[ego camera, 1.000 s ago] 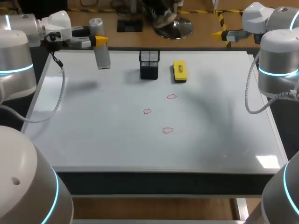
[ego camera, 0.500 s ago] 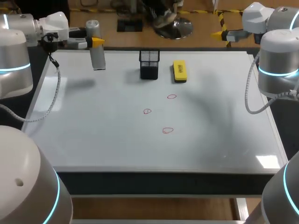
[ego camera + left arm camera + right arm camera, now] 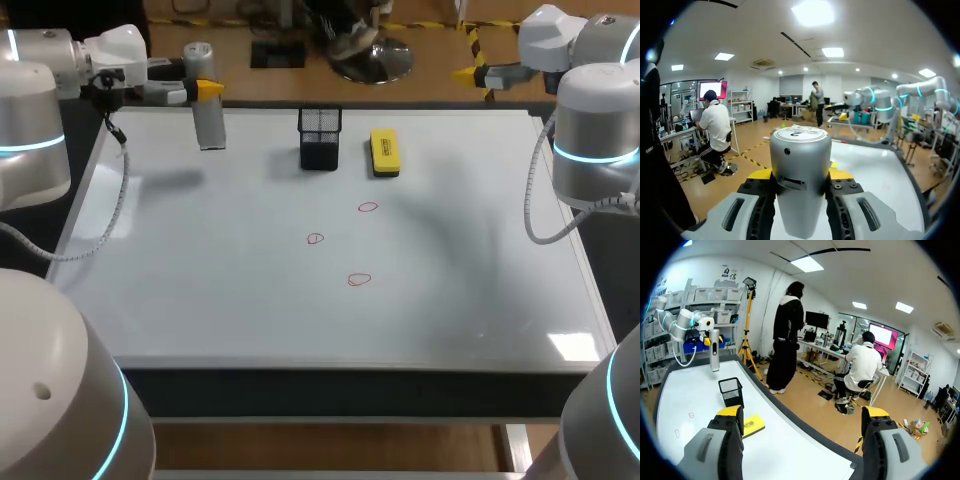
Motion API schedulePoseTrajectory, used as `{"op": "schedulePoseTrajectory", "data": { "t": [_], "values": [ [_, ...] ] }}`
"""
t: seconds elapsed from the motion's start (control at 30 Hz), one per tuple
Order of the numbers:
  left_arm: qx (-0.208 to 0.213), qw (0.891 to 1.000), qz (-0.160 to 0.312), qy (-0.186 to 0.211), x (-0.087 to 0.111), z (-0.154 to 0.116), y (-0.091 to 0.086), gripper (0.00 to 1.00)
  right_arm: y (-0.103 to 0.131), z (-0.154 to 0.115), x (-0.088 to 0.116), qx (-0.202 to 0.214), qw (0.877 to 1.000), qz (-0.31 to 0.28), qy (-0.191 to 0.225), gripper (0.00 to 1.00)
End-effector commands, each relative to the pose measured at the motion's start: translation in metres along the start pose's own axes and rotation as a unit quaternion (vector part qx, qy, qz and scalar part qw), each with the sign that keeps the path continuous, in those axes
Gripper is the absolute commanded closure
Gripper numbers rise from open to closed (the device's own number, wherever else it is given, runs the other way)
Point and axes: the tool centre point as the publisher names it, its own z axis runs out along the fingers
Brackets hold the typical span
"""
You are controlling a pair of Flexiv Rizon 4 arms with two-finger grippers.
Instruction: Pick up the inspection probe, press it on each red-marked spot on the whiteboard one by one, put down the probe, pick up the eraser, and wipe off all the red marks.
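Note:
The inspection probe (image 3: 208, 110), a silver cylinder, hangs upright over the whiteboard's (image 3: 220, 290) far left corner. My left gripper (image 3: 205, 90) is shut on it; in the left wrist view the probe (image 3: 800, 185) stands between the yellow tips of that gripper (image 3: 800, 174). Three red marks (image 3: 367, 207) (image 3: 315, 238) (image 3: 359, 279) lie mid-board. The yellow eraser (image 3: 384, 152) rests at the far edge. My right gripper (image 3: 470, 73) stays beyond the far right corner, open and empty (image 3: 802, 412); from there I see the eraser (image 3: 752, 425) and the probe (image 3: 714, 349).
A black mesh holder (image 3: 320, 138) stands at the far edge just left of the eraser, and it shows ahead of my right gripper too (image 3: 731, 390). The left arm's cable (image 3: 115, 200) hangs over the board's left side.
My left gripper carried the probe slightly left, then held still. The right arm has not moved.

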Motion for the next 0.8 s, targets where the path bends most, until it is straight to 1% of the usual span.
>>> {"op": "schedulePoseTrajectory", "data": {
  "t": [0.03, 0.1, 0.17, 0.23, 0.3, 0.37, 0.43, 0.53, 0.6, 0.67, 0.77, 0.8],
  "values": [
    [0.0, 1.0, 0.0, 0.001, -0.001, -0.001, -0.001, 1.0, -0.004, 0.011, 0.007, 0.076, 0.993, -0.048, 0.071, 0.0],
    [0.0, 1.0, 0.0, 0.001, -0.001, -0.001, -0.001, 1.0, -0.007, 0.014, 0.014, 0.099, 0.987, -0.067, 0.104, 0.0],
    [0.0, 1.0, 0.0, 0.001, -0.001, -0.001, -0.001, 1.0, -0.012, 0.016, 0.019, 0.13, 0.978, -0.09, 0.135, 0.0],
    [0.0, 1.0, 0.0, 0.001, -0.001, -0.001, -0.001, 1.0, -0.016, 0.017, 0.029, 0.173, 0.961, -0.124, 0.177, 0.0],
    [0.0, 1.0, 0.0, 0.001, -0.001, -0.001, -0.001, 1.0, -0.02, 0.019, 0.036, 0.225, 0.938, -0.163, 0.208, 0.0],
    [0.0, 1.0, 0.0, 0.001, -0.001, -0.001, -0.001, 1.0, -0.026, 0.02, 0.042, 0.273, 0.909, -0.199, 0.245, 0.0],
    [0.0, 1.0, 0.0, 0.001, -0.001, -0.001, -0.001, 1.0, -0.03, 0.021, 0.047, 0.31, 0.884, -0.226, 0.268, 0.0],
    [0.0, 1.0, 0.0, 0.001, -0.001, -0.001, -0.001, 1.0, -0.035, 0.024, 0.052, 0.348, 0.846, -0.276, 0.296, 0.0],
    [0.0, 1.0, 0.0, 0.001, -0.001, -0.001, -0.001, 1.0, -0.038, 0.026, 0.058, 0.376, 0.812, -0.31, 0.322, 0.0],
    [0.0, 1.0, 0.0, 0.001, -0.001, -0.001, -0.001, 1.0, -0.042, 0.028, 0.062, 0.389, 0.786, -0.331, 0.347, 0.0],
    [0.0, 1.0, 0.0, 0.001, -0.001, -0.001, -0.001, 1.0, -0.046, 0.032, 0.067, 0.418, 0.738, -0.368, 0.38, 0.0],
    [0.0, 1.0, 0.0, 0.001, -0.001, -0.001, -0.001, 1.0, -0.048, 0.033, 0.069, 0.435, 0.714, -0.386, 0.39, 0.0]
  ]
}}
